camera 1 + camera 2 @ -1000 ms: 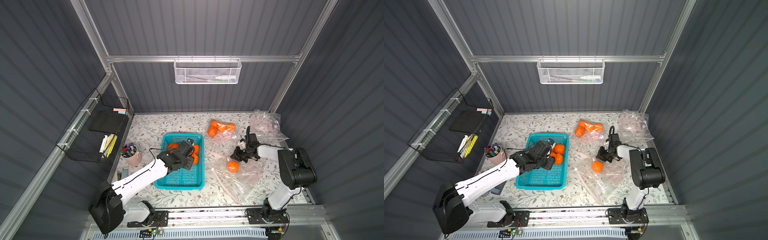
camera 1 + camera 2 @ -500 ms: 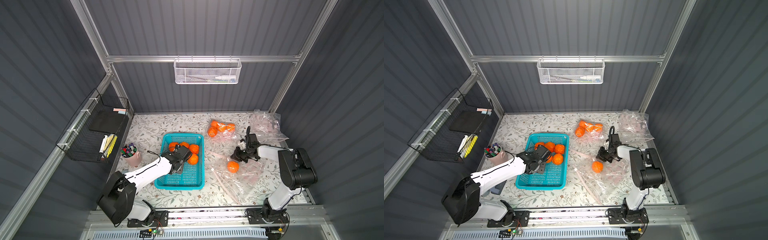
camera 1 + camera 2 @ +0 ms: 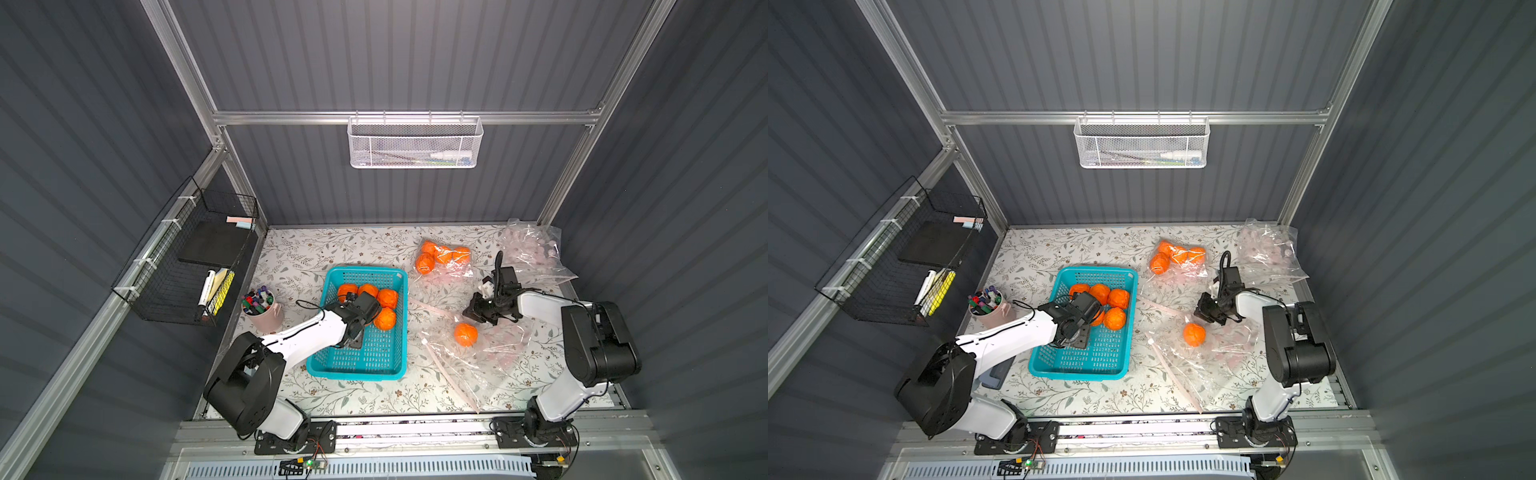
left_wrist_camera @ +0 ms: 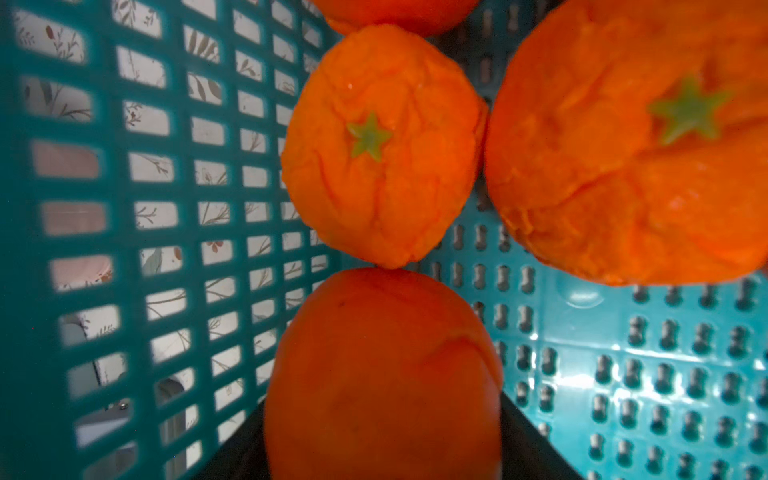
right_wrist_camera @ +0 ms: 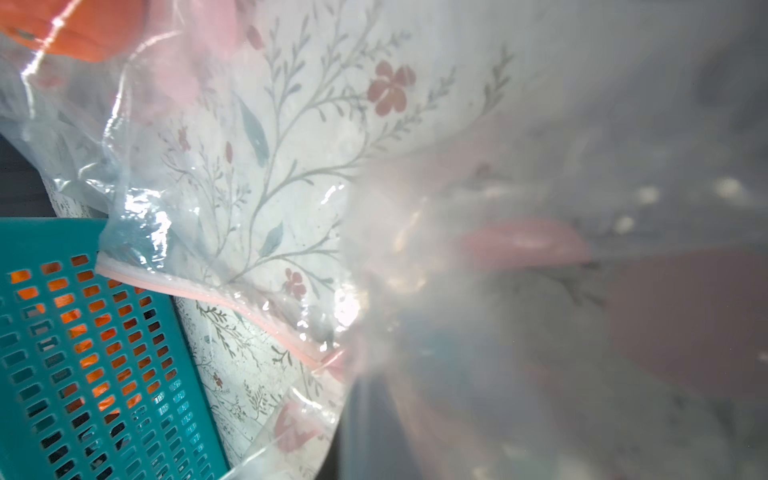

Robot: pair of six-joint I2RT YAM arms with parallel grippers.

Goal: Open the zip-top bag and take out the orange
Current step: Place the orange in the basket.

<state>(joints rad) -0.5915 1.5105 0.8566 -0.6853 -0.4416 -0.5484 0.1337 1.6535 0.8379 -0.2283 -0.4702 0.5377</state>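
Observation:
The clear zip-top bag (image 3: 490, 361) lies crumpled at the front right, with one orange (image 3: 465, 334) (image 3: 1194, 334) inside it. My right gripper (image 3: 477, 312) (image 3: 1206, 311) sits at the bag's far edge, shut on the plastic. In the right wrist view the film (image 5: 249, 166) and its pink zip strip (image 5: 232, 301) drape over the jaws. My left gripper (image 3: 368, 309) (image 3: 1090, 309) is low inside the teal basket (image 3: 357, 376). A second orange (image 4: 382, 374) fills the gap between its dark fingers and touches another orange (image 4: 382, 145).
Several oranges lie in the basket's far half. A second bag of oranges (image 3: 442, 257) and a heap of empty bags (image 3: 534, 253) lie at the back right. A pink cup of pens (image 3: 262, 309) stands left of the basket. A wire rack (image 3: 195, 257) hangs on the left wall.
My left arm has come down into the basket with its orange and drawn back a little. The right gripper and the bag have not moved.

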